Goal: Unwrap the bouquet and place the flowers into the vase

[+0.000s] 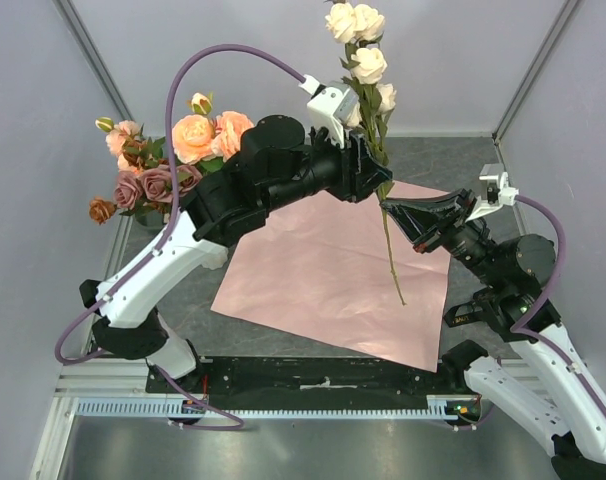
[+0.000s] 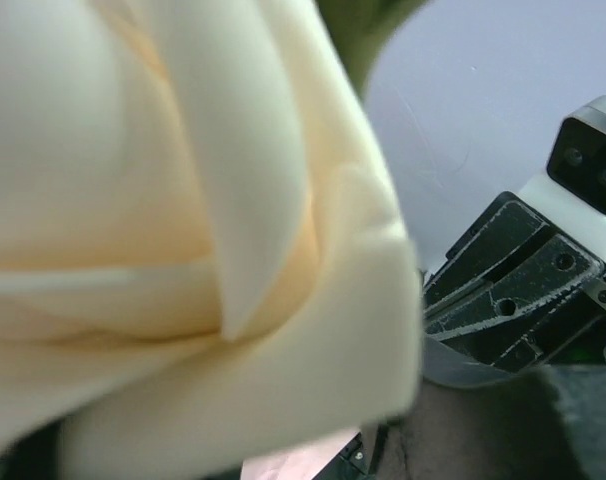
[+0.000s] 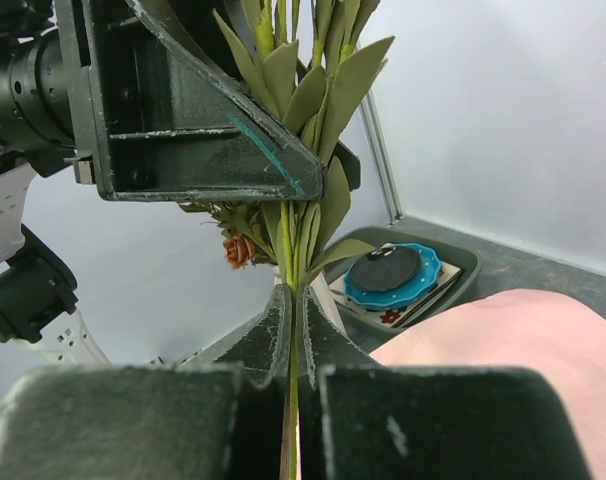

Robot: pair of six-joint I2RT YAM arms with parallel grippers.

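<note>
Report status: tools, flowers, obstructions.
Right tool shut on cream rose spray's thin green stem. Left tool at same stem higher up, grip unclear. Pink paper sheet lies flat beneath.

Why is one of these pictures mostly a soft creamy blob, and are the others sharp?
Left wrist view: a cream rose sits right against the lens, so it fills most of the frame and blurs. Right wrist view: the green stem pinched in the right gripper is crisp. Top view: evenly lit, sharp, no glare.
</note>
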